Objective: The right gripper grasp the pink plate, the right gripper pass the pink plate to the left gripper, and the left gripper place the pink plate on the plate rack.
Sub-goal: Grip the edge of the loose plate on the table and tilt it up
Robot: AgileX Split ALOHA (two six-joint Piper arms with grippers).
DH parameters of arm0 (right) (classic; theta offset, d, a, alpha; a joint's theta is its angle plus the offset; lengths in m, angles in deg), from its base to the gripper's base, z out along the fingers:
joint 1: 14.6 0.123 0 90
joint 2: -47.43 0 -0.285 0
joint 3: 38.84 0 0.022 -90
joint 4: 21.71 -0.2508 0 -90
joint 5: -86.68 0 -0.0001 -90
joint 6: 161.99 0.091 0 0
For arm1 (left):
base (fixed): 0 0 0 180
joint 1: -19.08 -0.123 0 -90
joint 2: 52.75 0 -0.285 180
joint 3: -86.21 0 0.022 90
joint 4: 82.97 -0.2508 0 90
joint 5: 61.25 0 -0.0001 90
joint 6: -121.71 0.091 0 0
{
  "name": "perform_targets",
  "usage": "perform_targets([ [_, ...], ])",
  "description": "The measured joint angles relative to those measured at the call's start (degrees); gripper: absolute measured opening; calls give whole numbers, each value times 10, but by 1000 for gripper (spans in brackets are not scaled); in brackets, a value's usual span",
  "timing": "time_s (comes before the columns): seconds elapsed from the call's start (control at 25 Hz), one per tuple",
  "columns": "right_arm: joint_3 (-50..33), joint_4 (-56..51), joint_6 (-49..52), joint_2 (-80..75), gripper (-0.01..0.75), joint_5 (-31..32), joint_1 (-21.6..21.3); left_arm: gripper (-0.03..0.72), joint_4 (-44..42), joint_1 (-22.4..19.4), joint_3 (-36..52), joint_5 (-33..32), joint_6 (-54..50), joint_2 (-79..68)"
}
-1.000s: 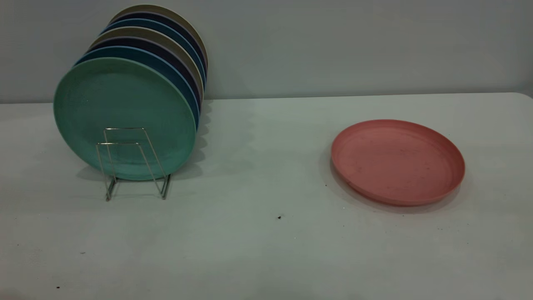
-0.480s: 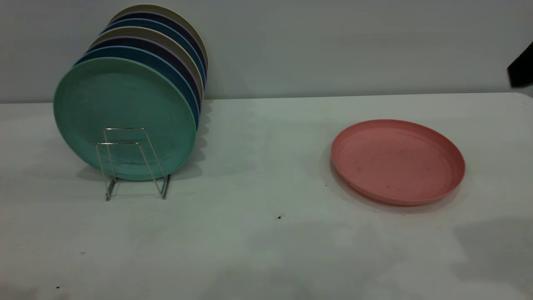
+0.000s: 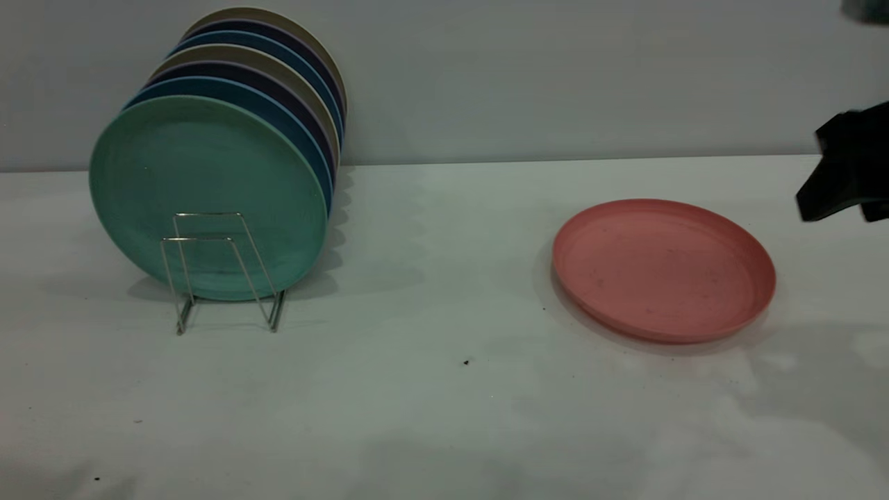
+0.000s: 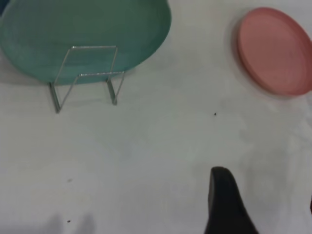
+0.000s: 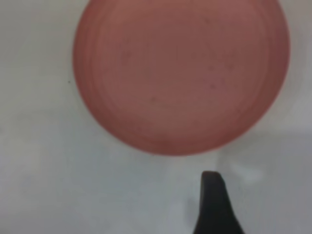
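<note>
The pale grey-white surface (image 3: pixel 444 417) carries everything. At its left stands a row of upright round plastic plates, a teal-green plate (image 3: pixel 208 198) in front with blue and beige ones behind, held in the thin silver wire plate rack (image 3: pixel 226 271), whose two front loops stand bare. The large round salmon-pink matte plastic plate (image 3: pixel 663 269) lies flat on the surface at the right, rim up, well apart from the rack and untouched.

Change: the black right end effector (image 3: pixel 844 170) now shows at the right edge of the exterior view, above the surface and near the pink plate's far right side, not touching it. A second ago it was absent; half a second ago only a black corner showed higher up. Judgement: the approach for the first grasp has begun; nothing is held.

Right wrist view: one black finger (image 5: pixel 214 204) shows just beside the plate's rim; this end effector is open. Left end effector: one black finger (image 4: pixel 226 204) shows above bare surface; it is likewise open. Plate and rack are unmoved.
</note>
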Motion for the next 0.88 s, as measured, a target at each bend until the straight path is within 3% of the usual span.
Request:
perform_targets([
  [0.64,156,-32,-5,-213,513,-5,-3,445,2,0,0,-27,1,5],
  [0.88,192,-39,-5,-257,471,-17,-14,445,2,0,0,-34,1,5],
])
